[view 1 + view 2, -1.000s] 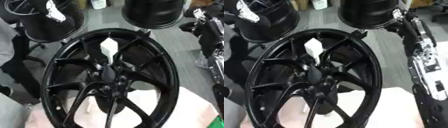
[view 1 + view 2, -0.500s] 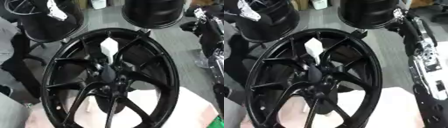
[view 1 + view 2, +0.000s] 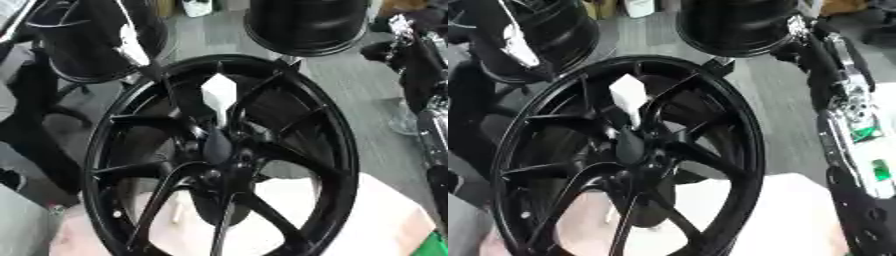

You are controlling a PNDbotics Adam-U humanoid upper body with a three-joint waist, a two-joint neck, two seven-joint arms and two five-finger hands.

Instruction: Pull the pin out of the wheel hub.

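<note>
One black wheel hub (image 3: 223,160) fills the middle of my view, standing tilted with its lower rim on the pale desk (image 3: 385,220). Its thin spokes run out from a dark centre boss (image 3: 217,147). Among the upper spokes, just above that boss, sits a white blocky piece (image 3: 219,91); I cannot tell whether it is the pin. Two more black wheels stand on the grey floor beyond, one at far left (image 3: 87,45) and one just right (image 3: 306,25) of centre. The left one is partly hidden by my left hand. My right arm (image 3: 846,100), black with silver joints and small green marks, runs up the right edge. My right hand (image 3: 796,31) shows only as a blur beside the right wheel, so I cannot tell whether it is released or clenched.
</note>
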